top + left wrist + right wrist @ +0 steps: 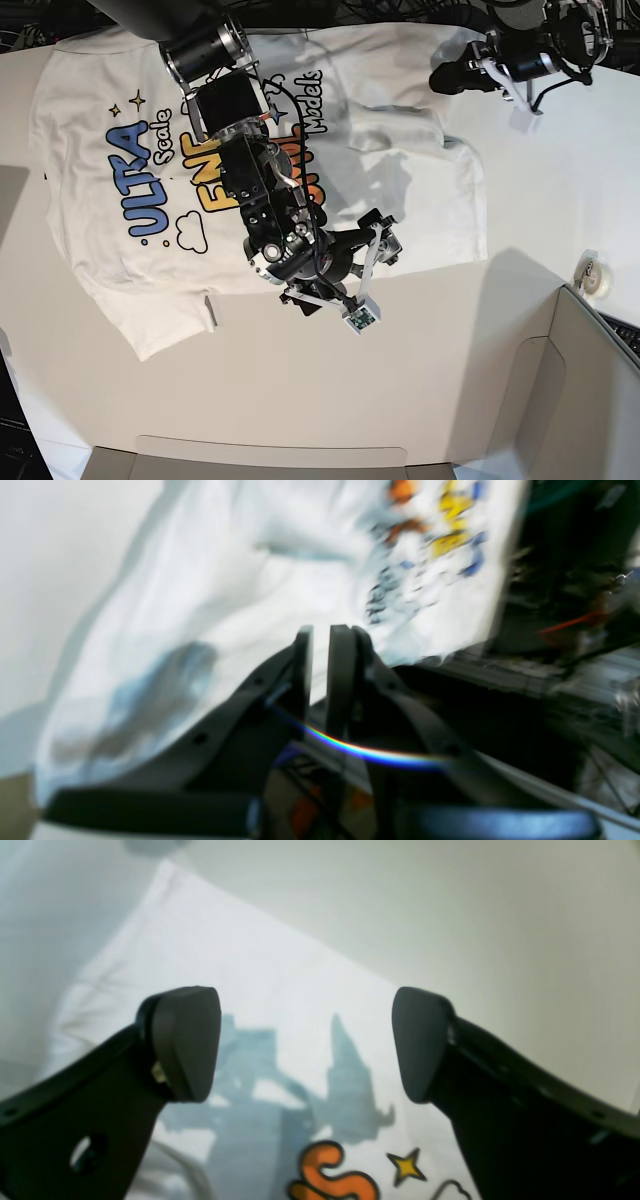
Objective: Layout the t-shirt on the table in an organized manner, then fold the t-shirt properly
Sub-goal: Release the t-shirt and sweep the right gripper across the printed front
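The shirt is soft and floppy, so pinch its edges. Your left pincer is nearly shut but empty over the shirt cloth; your right pincer hangs released above it.

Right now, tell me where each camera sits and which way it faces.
Left wrist: rides behind the left gripper, jaws nearly shut, facing a rumpled, blurred part of the t-shirt.
Right wrist: rides behind the open right gripper, looking down at the t-shirt and table.
Base: overhead, looking down on the table, t-shirt and both arms: right gripper, left gripper.
Shared: all three show the shirt's colourful print.
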`<state>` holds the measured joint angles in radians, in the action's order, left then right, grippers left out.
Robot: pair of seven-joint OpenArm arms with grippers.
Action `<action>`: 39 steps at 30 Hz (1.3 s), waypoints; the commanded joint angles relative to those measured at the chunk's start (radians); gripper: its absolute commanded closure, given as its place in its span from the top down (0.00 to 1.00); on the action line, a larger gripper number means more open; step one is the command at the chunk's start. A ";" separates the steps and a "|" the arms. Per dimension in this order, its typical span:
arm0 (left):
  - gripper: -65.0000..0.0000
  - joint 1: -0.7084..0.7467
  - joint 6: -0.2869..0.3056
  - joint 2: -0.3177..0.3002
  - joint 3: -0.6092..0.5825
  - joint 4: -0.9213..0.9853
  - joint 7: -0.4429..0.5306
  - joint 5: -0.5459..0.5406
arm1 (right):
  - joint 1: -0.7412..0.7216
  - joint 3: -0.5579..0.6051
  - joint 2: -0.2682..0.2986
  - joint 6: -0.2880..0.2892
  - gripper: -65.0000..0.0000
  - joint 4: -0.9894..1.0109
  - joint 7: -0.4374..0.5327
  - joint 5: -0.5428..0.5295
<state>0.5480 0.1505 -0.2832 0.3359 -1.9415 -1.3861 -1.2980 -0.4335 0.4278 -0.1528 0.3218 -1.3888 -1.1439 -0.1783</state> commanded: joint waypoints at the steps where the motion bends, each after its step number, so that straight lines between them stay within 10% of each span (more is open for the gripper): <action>1: 0.08 0.004 0.004 -0.009 -0.036 -0.016 0.027 0.016 | -0.035 0.021 -0.004 -0.002 0.80 0.024 0.026 -0.002; 12: 0.01 0.010 0.002 -0.067 -0.289 -0.016 0.162 0.258 | -0.061 0.193 -0.004 -0.002 0.14 0.090 0.094 -0.002; 22: 0.01 0.053 0.001 -0.073 -0.288 -0.091 0.170 0.314 | -0.109 0.283 -0.004 0.017 0.12 0.151 0.104 -0.007; 33: 0.01 0.053 -0.001 -0.072 -0.404 -0.118 0.193 0.533 | -0.172 0.474 -0.004 0.027 0.12 0.338 0.331 -0.007; 39: 0.01 0.048 -0.162 -0.072 -0.596 -0.117 0.221 0.628 | -0.161 0.578 -0.004 0.090 0.12 0.368 0.439 -0.007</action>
<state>0.5919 -0.0174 -0.3500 -0.2600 -2.0457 -1.1709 -0.6685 -0.5682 1.0107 -0.1452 0.4053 -1.0107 -0.7174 -0.1841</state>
